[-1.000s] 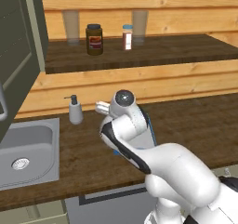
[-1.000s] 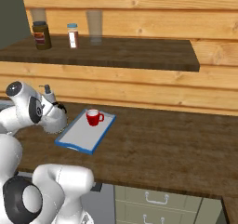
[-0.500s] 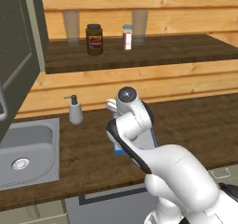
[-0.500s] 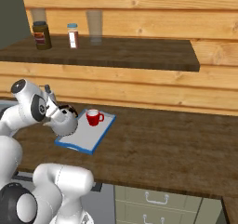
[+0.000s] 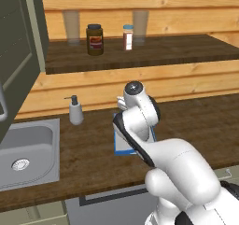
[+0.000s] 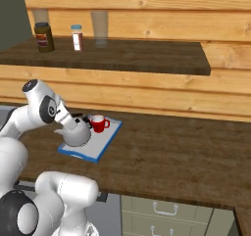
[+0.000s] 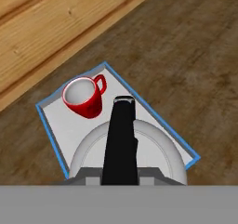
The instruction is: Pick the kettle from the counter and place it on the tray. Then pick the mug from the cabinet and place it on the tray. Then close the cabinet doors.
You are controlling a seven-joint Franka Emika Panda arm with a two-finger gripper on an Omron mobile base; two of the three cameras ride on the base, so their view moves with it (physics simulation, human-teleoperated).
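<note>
Silvery-white and squat, the kettle (image 6: 77, 134) sits low over the near end of the tray (image 6: 109, 136), left of centre in the right base view. The gripper (image 6: 78, 121) reaches down to its black top handle (image 7: 120, 139) from the left. In the hand view that handle runs up the middle of the frame from the bottom edge, with the kettle's dome spreading to both sides, so the fingers look closed narrowly around the handle, though the tips themselves are hidden beneath it.

The red mug (image 7: 84, 96) already stands on the tray in the upper left of the hand view, just beyond the kettle and apart from it, handle turned toward the right.

The step in hand looks like setting the kettle onto the tray. Whether its base rests on the tray surface or hangs just above it cannot be told. The next move calls for lowering it flat inside the blue rim, clear of the mug, then opening the fingers and lifting straight off the handle.

The counter (image 6: 186, 156) is dark brown wood grain, running wide across the lower half of the right base view under pale plank walling. A cabinet door (image 5: 18, 56) stands open at the left edge of the left base view, with a sink (image 5: 28, 149) below it and a soap bottle (image 5: 75, 111) beside that.
</note>
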